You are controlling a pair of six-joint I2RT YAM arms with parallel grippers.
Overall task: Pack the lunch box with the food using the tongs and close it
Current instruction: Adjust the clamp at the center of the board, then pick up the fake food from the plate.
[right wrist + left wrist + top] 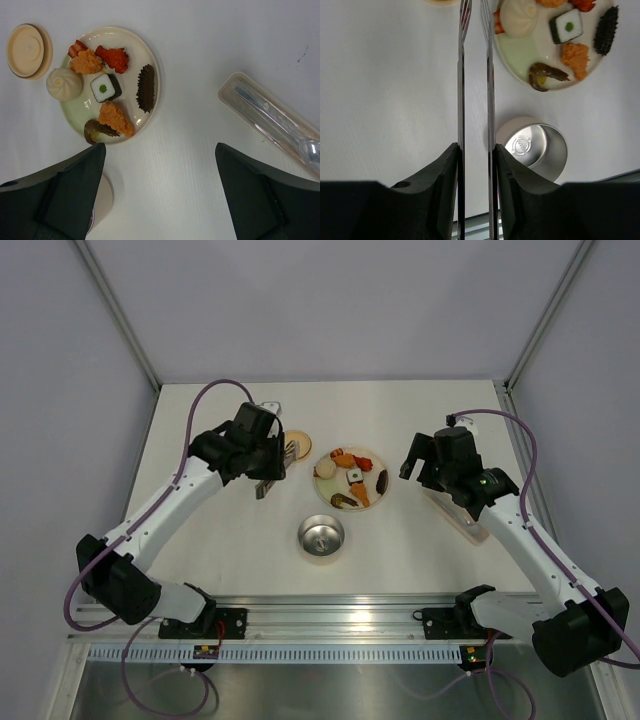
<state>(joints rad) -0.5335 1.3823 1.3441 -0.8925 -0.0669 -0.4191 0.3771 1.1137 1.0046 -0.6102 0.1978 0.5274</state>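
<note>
tongs (461, 100) between jaws of left tool (475, 148)

A robotics lab cell. Pale wall panels (330, 310) stand around the white table (240, 560); an aluminium rail (340, 613) (arm bases (215, 623) bolted on) runs along its near edge.

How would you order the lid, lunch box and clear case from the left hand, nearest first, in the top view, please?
1. Lid, just beside the left hand.
2. Lunch box, mid-table, toward the bases.
3. Clear case, far right.
</note>
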